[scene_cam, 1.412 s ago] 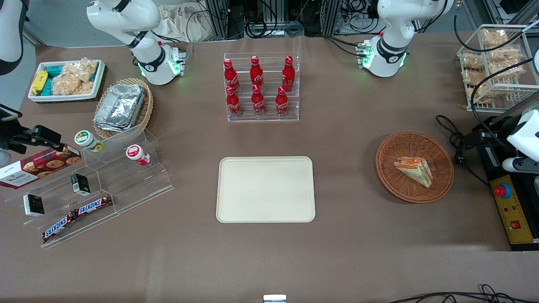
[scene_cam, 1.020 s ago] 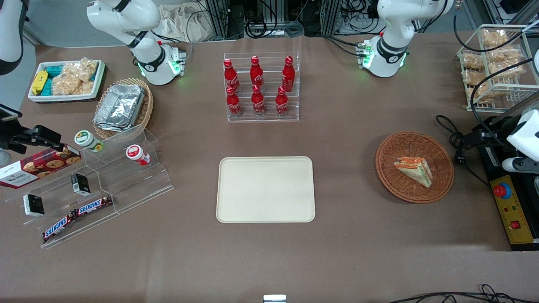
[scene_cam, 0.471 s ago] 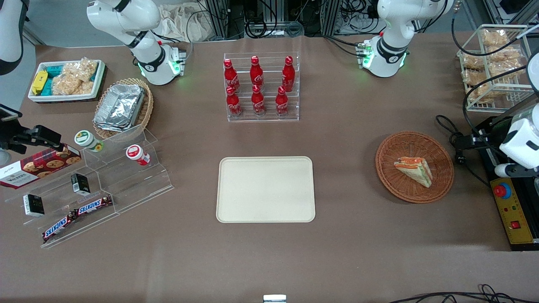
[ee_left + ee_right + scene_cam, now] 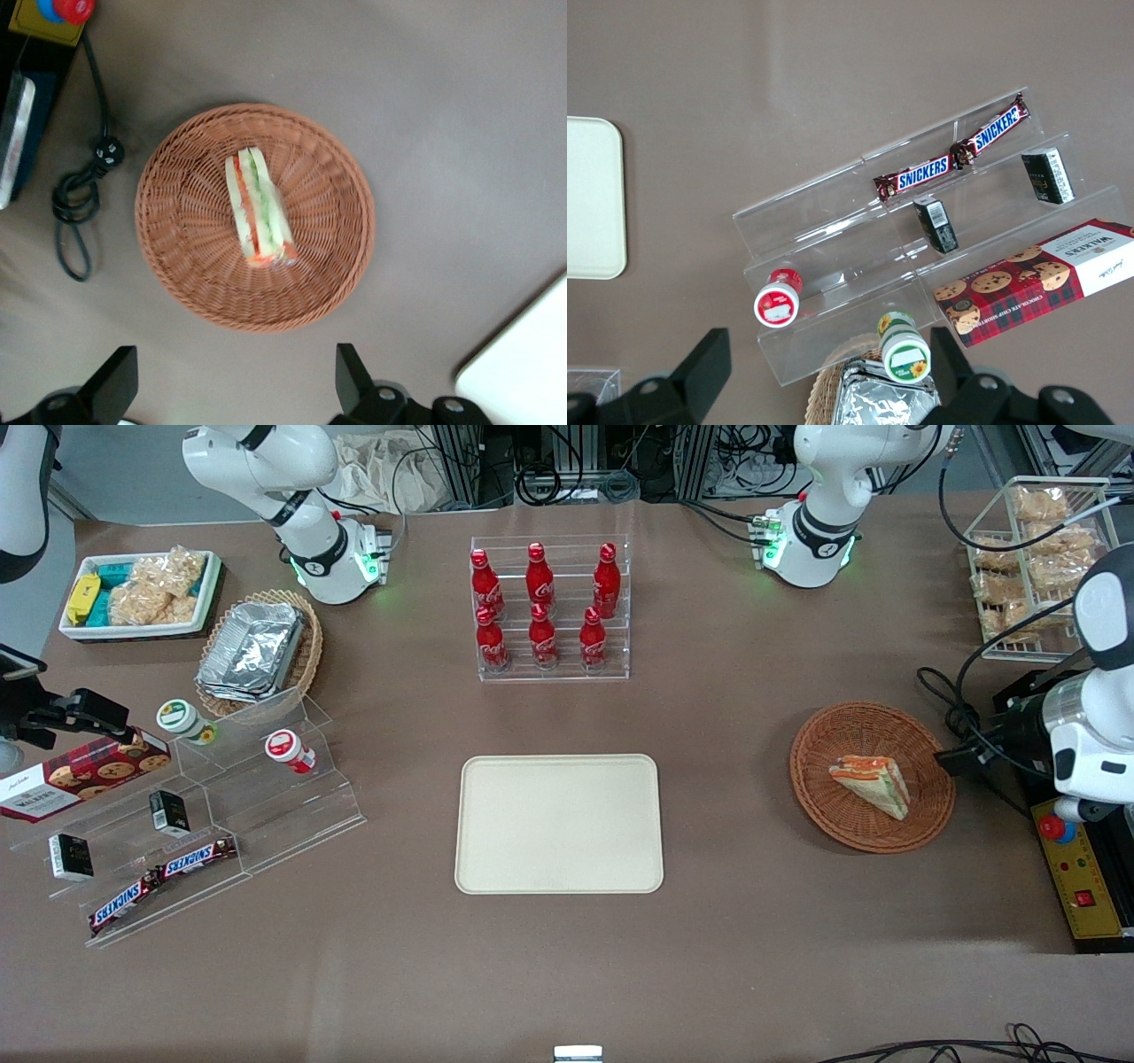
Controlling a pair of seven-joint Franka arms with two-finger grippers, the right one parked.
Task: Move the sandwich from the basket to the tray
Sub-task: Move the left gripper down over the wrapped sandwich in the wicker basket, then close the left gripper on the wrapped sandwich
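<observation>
Above the basket [image 4: 255, 217] we hover, jaws [image 4: 237, 385] spread wide and empty; the sandwich [image 4: 258, 211] lies inside, untouched. Approach step: we must descend, then carry toward the tray [image 4: 559, 824] at nine o'clock.

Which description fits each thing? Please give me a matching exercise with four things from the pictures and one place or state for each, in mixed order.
Things:
1. sandwich
2. tray
3. gripper
4. cola bottles

Descriptions:
A. open, above the table near the basket's rim
B. standing in a clear tiered rack
C. lying in the reddish-brown basket
D. bare, nearer the front camera than the rack

Pairs: 1-C, 2-D, 3-A, 4-B
</observation>
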